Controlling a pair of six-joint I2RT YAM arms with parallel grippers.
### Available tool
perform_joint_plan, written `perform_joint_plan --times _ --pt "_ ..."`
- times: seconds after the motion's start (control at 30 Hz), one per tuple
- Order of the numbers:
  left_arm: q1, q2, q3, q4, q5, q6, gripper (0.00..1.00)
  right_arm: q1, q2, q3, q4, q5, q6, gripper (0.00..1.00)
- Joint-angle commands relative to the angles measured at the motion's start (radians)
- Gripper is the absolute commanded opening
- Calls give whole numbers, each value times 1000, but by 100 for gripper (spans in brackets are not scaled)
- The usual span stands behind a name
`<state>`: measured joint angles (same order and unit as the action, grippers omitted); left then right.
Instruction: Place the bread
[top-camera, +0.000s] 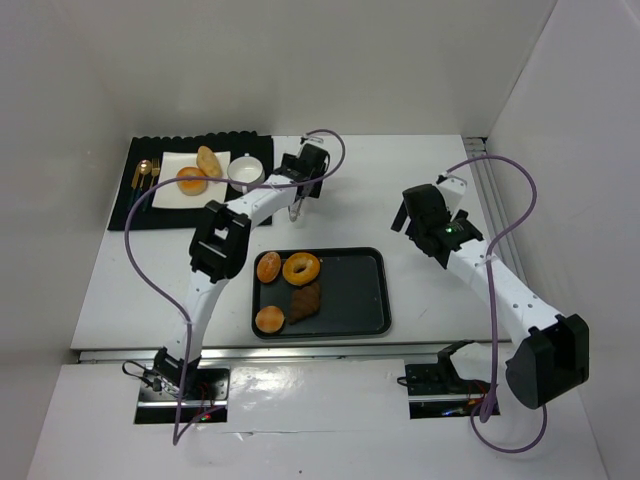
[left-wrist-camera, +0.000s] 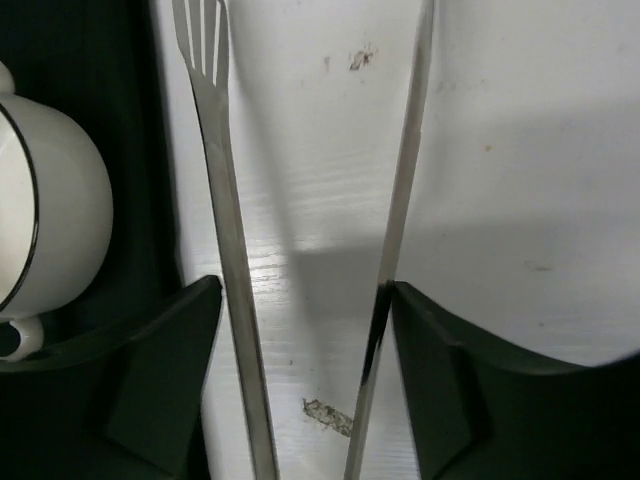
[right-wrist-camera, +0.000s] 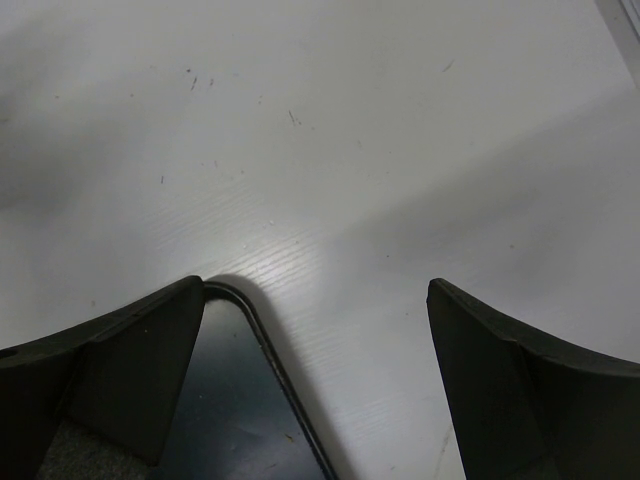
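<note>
Two breads lie on the white plate (top-camera: 170, 195) at the back left: a round bun (top-camera: 192, 180) and a long roll (top-camera: 209, 160). The black tray (top-camera: 350, 295) holds two buns (top-camera: 268, 266), a ring doughnut (top-camera: 301, 268) and a dark pastry (top-camera: 306, 301). My left gripper (top-camera: 298, 190) hovers right of the white cup (top-camera: 246, 172), opening around metal tongs (left-wrist-camera: 225, 200). The tongs' two arms are spread and press against both fingers (left-wrist-camera: 160, 380), with no bread between the tips. My right gripper (right-wrist-camera: 315, 300) is open and empty over the tray's corner (right-wrist-camera: 250, 400).
A black mat (top-camera: 130, 200) under the plate also carries gold cutlery (top-camera: 145, 175) and the cup (left-wrist-camera: 50, 220). White walls close in the table at the back and right. Purple cables loop over both arms.
</note>
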<state>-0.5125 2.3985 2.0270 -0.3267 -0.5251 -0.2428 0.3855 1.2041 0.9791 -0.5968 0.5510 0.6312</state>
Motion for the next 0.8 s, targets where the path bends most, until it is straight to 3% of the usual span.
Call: perform_joint_plan --times 0.0,0.13,0.47,0.77 --pt "9 1 32 2 56 -10 85 0 -23 13 -23 50 36 99" --pt "9 -12 32 -24 77 -10 99 0 -32 13 -23 50 36 99" --pt "9 -212 22 -101 106 -44 99 0 -5 64 -47 86 27 99" --pt "9 -459 -125 -110 169 -64 99 0 -37 44 -28 76 27 99"
